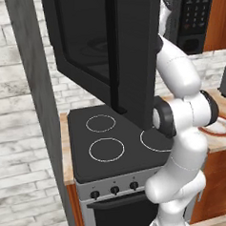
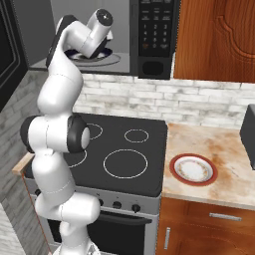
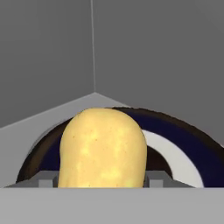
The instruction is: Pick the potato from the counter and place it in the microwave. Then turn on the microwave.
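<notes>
The yellowish-tan potato (image 3: 103, 148) sits between my gripper (image 3: 103, 180) fingertips, which press against its two sides. It hangs just above a dark blue plate with a white ring inside the grey cavity of the microwave (image 2: 155, 45). From the right base view my arm reaches up and into the open microwave, with the wrist over the turntable (image 2: 112, 60). The microwave door (image 1: 105, 43) stands swung wide open to the left. The keypad panel (image 2: 155, 25) is to the right of the cavity. The tan counter (image 2: 219, 149) lies below on the right.
Under the microwave is a black stovetop (image 2: 124, 144) with white rings, with oven knobs (image 2: 117, 204) on its front. On the counter stands a white plate with a red rim (image 2: 193, 169). A dark box (image 2: 249, 132) is at the counter's right edge. A wooden cabinet (image 2: 219, 40) hangs beside the microwave.
</notes>
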